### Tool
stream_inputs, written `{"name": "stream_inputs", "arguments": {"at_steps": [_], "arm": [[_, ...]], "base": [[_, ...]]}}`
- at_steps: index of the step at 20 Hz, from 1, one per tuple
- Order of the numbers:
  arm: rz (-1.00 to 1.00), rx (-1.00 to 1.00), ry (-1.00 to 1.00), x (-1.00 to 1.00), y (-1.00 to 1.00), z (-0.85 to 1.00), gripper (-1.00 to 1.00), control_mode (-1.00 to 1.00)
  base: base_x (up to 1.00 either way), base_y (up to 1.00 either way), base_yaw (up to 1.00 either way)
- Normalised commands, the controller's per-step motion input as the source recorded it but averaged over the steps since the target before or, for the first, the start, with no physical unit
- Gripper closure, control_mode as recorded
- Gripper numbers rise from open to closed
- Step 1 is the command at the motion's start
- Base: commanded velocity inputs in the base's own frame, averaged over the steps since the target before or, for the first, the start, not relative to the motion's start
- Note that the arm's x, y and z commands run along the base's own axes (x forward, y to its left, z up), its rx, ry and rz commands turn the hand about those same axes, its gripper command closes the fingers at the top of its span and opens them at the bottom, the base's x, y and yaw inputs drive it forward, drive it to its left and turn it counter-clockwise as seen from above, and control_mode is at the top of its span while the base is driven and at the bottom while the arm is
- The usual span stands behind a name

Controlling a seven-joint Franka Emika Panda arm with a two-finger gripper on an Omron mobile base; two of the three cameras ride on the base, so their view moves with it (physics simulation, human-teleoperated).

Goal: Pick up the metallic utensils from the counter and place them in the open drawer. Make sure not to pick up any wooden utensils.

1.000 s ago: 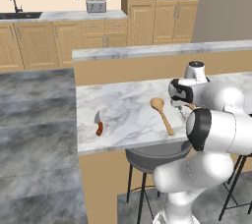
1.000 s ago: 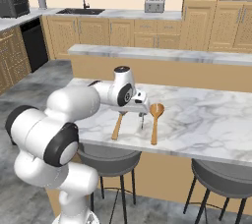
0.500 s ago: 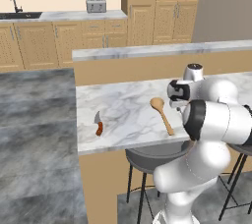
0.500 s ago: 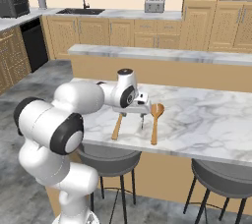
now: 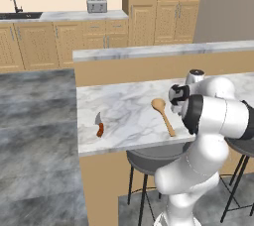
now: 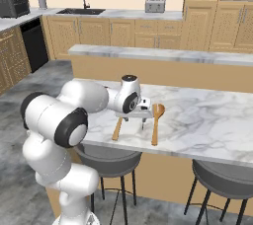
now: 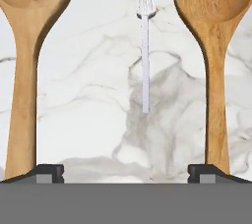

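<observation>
End effector (image 7: 126, 171) jaws spread wide, nothing between them; the two dark fingertips (image 7: 47, 171) sit at the lower left and lower right of the hand view. It hangs low over the counter (image 7: 98, 120), pointed down at the marble.

Slim silver fork (image 7: 144, 46) lies centred between the fingertips, running from mid-frame up to the top edge, tines at the top. Left of it in the hand view, a wooden spoon (image 7: 24, 70) with round bowl at upper left; right of it, a second wooden utensil (image 7: 211, 46) with a slotted head at upper right. Both handles run down toward the fingertips, apart from the fork.

Left base view: end effector (image 5: 177, 102) mid-right, just beside the spoon (image 5: 162, 114). Small knife (image 5: 99, 124), grey blade and red-brown handle, lies well apart at centre left near the counter's front edge.

Right base view: end effector (image 6: 143, 117) at centre, between the two wooden utensils.
</observation>
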Motion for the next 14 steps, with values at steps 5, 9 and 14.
{"name": "stream_inputs", "arguments": {"at_steps": [5, 9, 14], "arm": [[0.03, 0.0, -0.01, 0.11, 0.0, -0.15, -1.0, -1.0], [0.02, 0.0, -0.06, 0.06, 0.0, -0.08, -1.0, -1.0], [0.0, 0.0, -0.02, 0.24, -0.08, -0.11, -1.0, -1.0]], "base": [[0.0, 0.0, 0.0], [0.0, 0.0, 0.0], [0.0, 0.0, 0.0]]}}
